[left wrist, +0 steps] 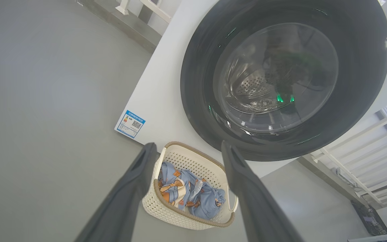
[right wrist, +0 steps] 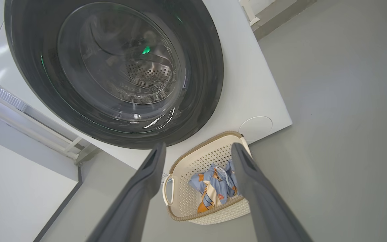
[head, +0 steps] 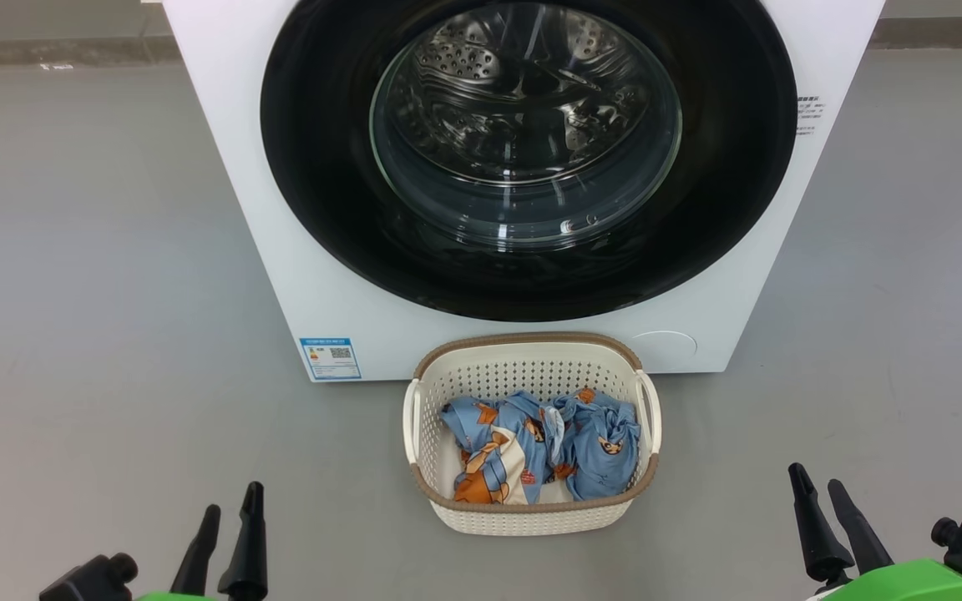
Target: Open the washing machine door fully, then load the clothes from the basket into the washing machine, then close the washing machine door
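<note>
- Your left fingers [head: 249, 534] hang over the grey floor [head: 97, 334], well to the left of the basket [head: 531, 522] and nearer to you than it is; the two stand parted with a clear gap and hold nothing
- Left of the basket and just behind it, you see a small blue label sticker [head: 330, 358] on the lower corner of the washing machine [head: 381, 334]
- The washing machine rises directly behind the basket, its white front facing you
- The washing machine door [head: 527, 133] sits above and behind the basket, lying shut against the white front; through the clear bulging glass inside its wide glossy black rim you can make out the perforated steel drum [head: 464, 58]
- The basket stands upright on the floor, centred under the door and close to the machine's front; you cannot tell whether its back rim touches the machine
- The clothes [head: 589, 442] lie crumpled inside the basket, below its brown rim; they are light blue with orange-brown prints, with a cream patch toward the left side
- Right of the basket and just behind it, a round white cap [head: 665, 344] sits flush in the machine's lower front
- Your right fingers [head: 811, 517] hang over the floor, well to the right of the basket and nearer to you; they too are spread apart and grip nothing, and in the right wrist view the basket shows between them, well beyond their tips
</note>
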Motion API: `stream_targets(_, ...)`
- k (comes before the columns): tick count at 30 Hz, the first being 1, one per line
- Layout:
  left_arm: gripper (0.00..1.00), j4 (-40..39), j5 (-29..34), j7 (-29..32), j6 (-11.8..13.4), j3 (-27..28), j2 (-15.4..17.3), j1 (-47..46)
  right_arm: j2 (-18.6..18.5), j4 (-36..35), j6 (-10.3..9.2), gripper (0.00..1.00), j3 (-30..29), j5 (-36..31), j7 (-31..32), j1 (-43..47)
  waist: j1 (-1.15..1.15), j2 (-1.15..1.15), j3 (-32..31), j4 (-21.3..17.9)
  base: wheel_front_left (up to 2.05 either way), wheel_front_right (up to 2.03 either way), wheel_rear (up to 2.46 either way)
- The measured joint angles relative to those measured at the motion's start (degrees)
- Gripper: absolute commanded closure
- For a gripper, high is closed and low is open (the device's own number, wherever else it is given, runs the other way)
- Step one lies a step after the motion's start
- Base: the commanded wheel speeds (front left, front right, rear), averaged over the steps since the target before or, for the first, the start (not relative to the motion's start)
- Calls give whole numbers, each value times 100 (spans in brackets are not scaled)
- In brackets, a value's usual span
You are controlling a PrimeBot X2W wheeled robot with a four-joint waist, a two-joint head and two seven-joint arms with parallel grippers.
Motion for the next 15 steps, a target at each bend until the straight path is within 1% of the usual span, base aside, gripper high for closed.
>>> stream_targets(15,0,-171,982,-250,2,-136,16,2,-63,-53,0,0,-11,-949,-256,5,0,0,15,2,0,0,0)
